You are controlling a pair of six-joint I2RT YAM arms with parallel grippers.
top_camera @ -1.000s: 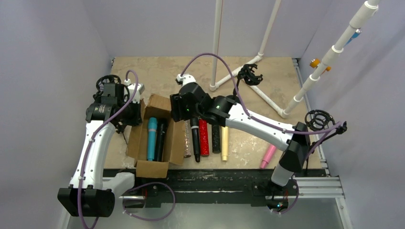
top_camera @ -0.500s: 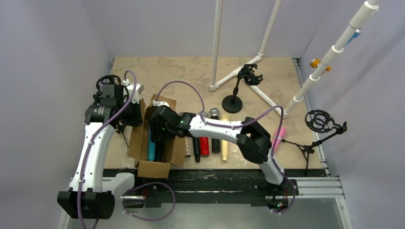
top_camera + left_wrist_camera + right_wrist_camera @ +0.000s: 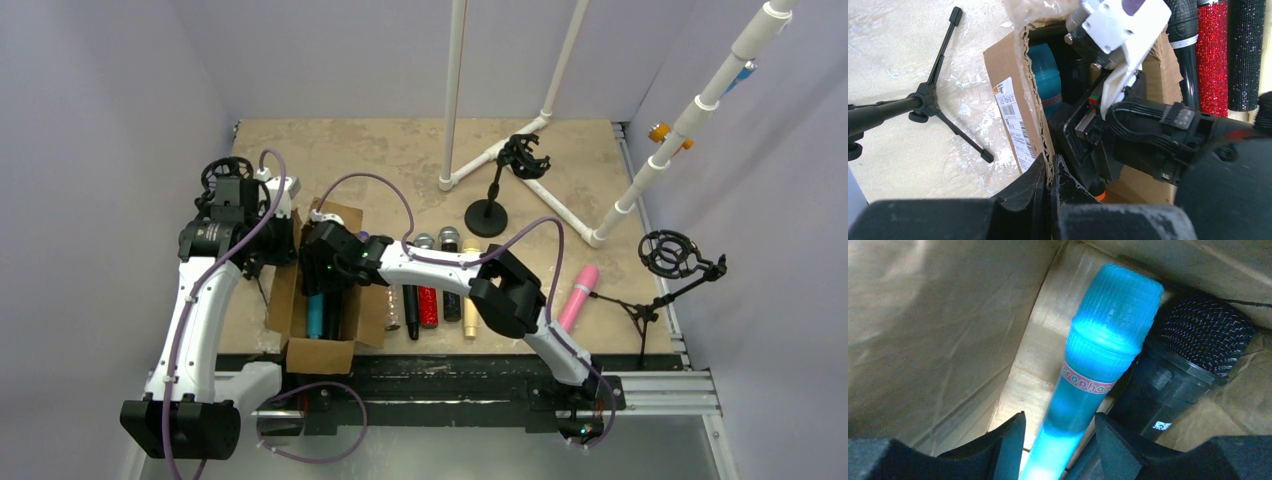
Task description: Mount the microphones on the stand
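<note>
**Concealed or cut-off items**
- In the top view the right wrist covers the far half of the cardboard box (image 3: 318, 354). Only the near end of the light blue microphone (image 3: 316, 320) shows there.
- The black microphone (image 3: 1193, 350) beside it is clear only from the right wrist camera.
- The right gripper's fingertips are seen clearly only from its own camera, where the lower frame edge cuts off both finger bases.
- The right forearm crosses the row of microphones (image 3: 428, 308), which lies on the table (image 3: 380, 150) just right of the box. It hides part of their length, and some mesh heads show on its far side.
- The left arm masks much of the shock mount (image 3: 224, 172) at the far left.
- In the left wrist view the right wrist blocks most of the box interior.

**Arm pose**
- The right arm reaches left across the table, elbow raised, wrist pitched down into the box.
- Its fingers are spread, one on each side of the light blue microphone's handle, with a thin gap at each side.
- The two boxed microphones lie side by side on the box floor, touching.
- The left arm stands bent at the box's left side. The fingers of the left gripper (image 3: 1049, 172) are pressed together on the torn top edge of the box wall.
- The pink microphone (image 3: 578, 298) lies well apart, near the tripod stand (image 3: 640, 308) at the right.
</note>
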